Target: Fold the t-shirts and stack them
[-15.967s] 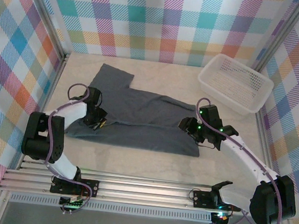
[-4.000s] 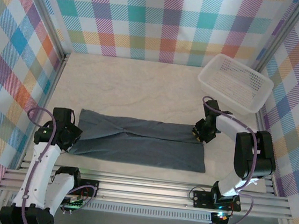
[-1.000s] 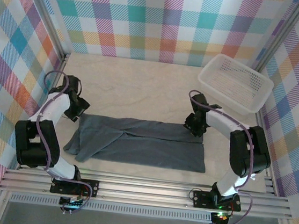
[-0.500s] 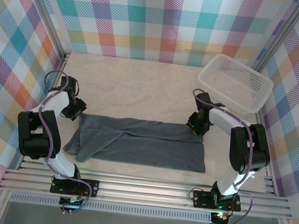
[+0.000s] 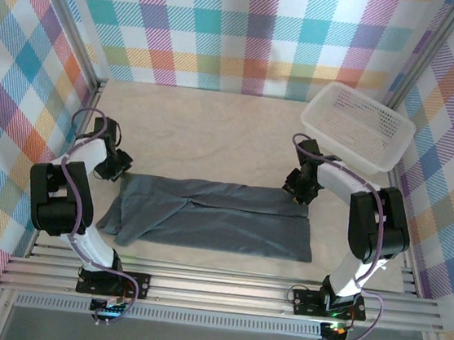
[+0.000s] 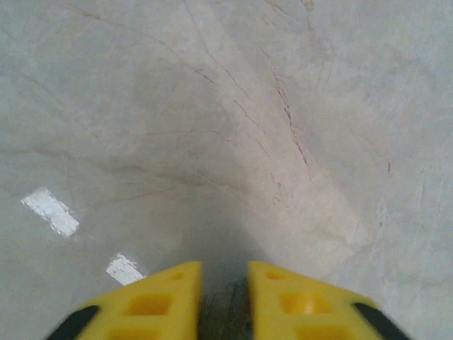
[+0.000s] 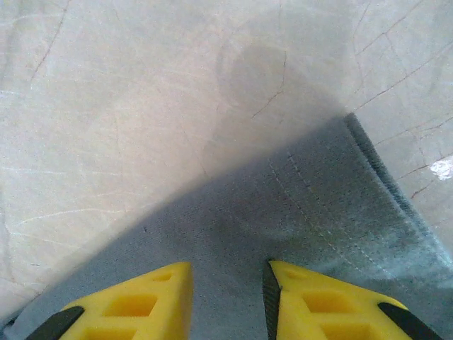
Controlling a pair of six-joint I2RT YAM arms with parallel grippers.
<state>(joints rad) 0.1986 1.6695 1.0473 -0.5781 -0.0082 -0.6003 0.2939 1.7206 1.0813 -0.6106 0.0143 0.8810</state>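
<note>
A dark charcoal t-shirt (image 5: 221, 219) lies folded into a long strip across the table's middle. My left gripper (image 5: 118, 172) sits at the strip's far left corner. In the left wrist view its yellow fingers (image 6: 170, 297) stand close together, and my left gripper (image 6: 224, 283) is not yet pinching the dark t-shirt fabric (image 6: 225, 319). My right gripper (image 5: 298, 193) is down on the far right corner. In the right wrist view my right gripper (image 7: 228, 283) has its jaws a little apart, with the t-shirt's fabric filling the gap between them.
A white perforated basket (image 5: 355, 127) stands at the back right, close behind the right arm. Bare pale marble-look tabletop (image 5: 206, 135) stretches behind the shirt. Plaid walls close in both sides, and the aluminium rail (image 5: 213, 287) runs along the near edge.
My left gripper's fingers have opened a little at the shirt's far left corner. The right arm has shifted slightly at the far right corner. The shirt lies as before.
</note>
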